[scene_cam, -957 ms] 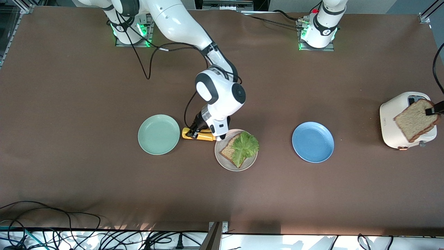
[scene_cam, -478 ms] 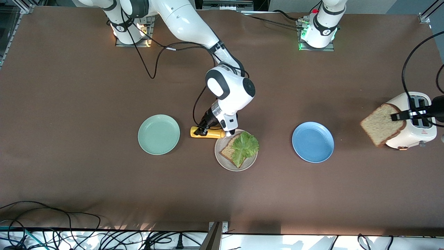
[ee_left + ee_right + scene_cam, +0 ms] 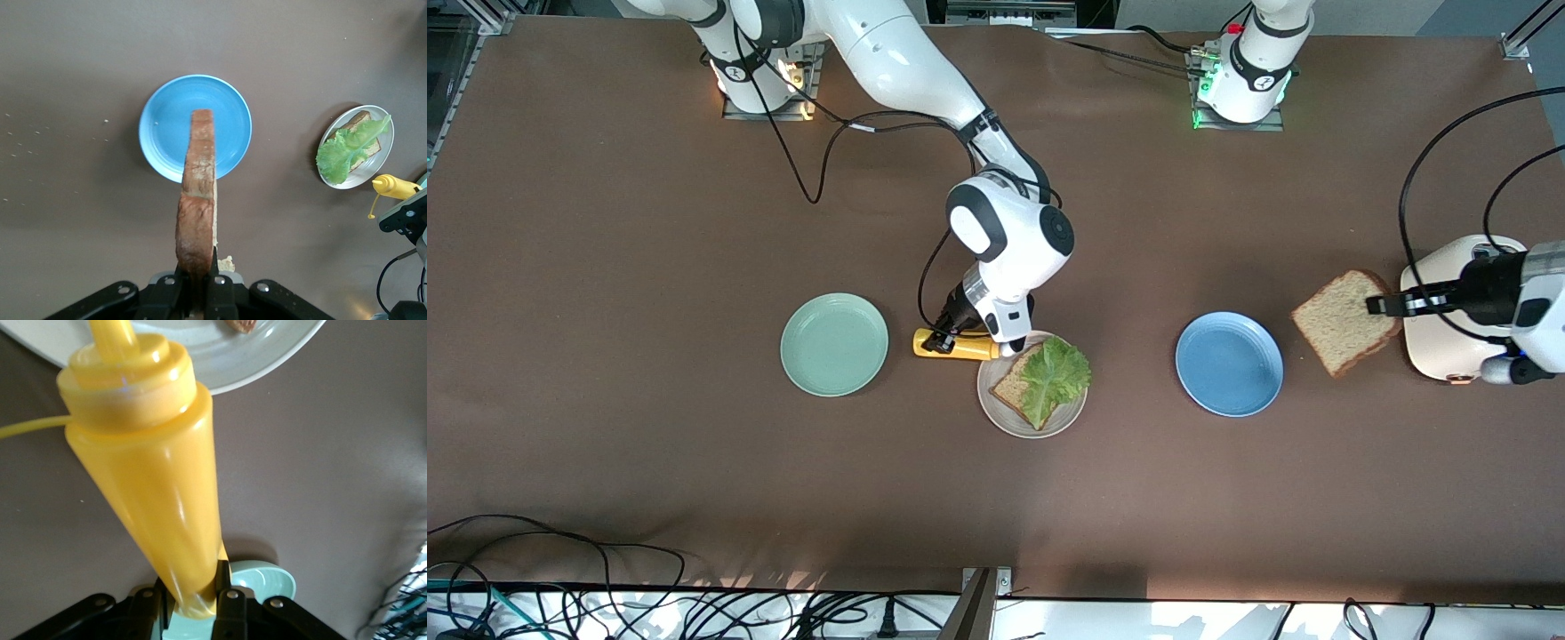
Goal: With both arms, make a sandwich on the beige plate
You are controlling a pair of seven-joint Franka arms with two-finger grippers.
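The beige plate (image 3: 1072, 411) holds a toast slice (image 3: 1008, 388) with a lettuce leaf (image 3: 1055, 373) on top. My right gripper (image 3: 941, 339) is shut on the base of a yellow squeeze bottle (image 3: 960, 346), held on its side between the mint-green plate and the beige plate, nozzle at the beige rim (image 3: 253, 360). In the right wrist view the bottle (image 3: 153, 493) fills the jaws of that gripper (image 3: 193, 593). My left gripper (image 3: 1378, 305) is shut on a second toast slice (image 3: 1345, 322) over the table between toaster and blue plate. The left wrist view shows this slice (image 3: 198, 200) edge-on in the gripper (image 3: 198, 280).
A mint-green plate (image 3: 834, 344) lies toward the right arm's end, a blue plate (image 3: 1229, 364) toward the left arm's end. A white toaster (image 3: 1436, 333) stands beside the left gripper. Cables run along the table edge nearest the front camera.
My left gripper has carried the toast slice away from the toaster toward the blue plate. The right gripper and its bottle shifted slightly toward the beige plate.
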